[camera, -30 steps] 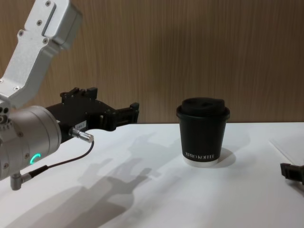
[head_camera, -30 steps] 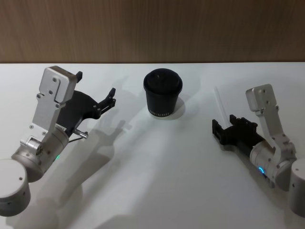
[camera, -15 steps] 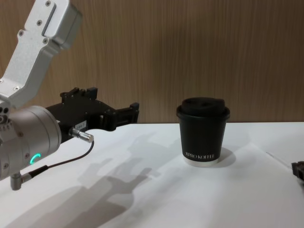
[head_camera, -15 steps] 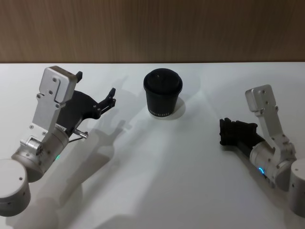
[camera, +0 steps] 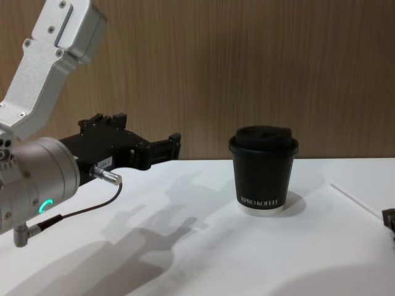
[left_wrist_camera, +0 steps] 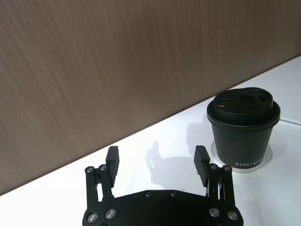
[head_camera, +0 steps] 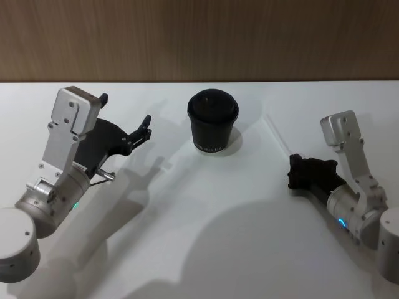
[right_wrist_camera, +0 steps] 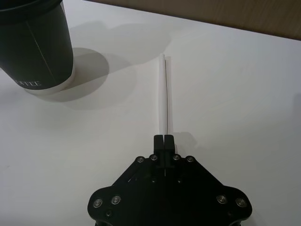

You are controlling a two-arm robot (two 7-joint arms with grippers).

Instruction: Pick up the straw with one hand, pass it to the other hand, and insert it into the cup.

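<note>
I see the black paper cup [head_camera: 212, 123] lidded, contents hidden. Right of it my right gripper [right_wrist_camera: 163, 139] pinches the thin straw [right_wrist_camera: 163, 94]; left gripper [left_wrist_camera: 157, 155] spread.

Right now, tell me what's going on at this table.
The right gripper is shut on one end of the white straw, to the right of the cup. The left gripper hovers open above the table on the cup's other side, holding nothing. The cup stands upright with its lid on, and the straw is not yet handed over or inserted.
</note>
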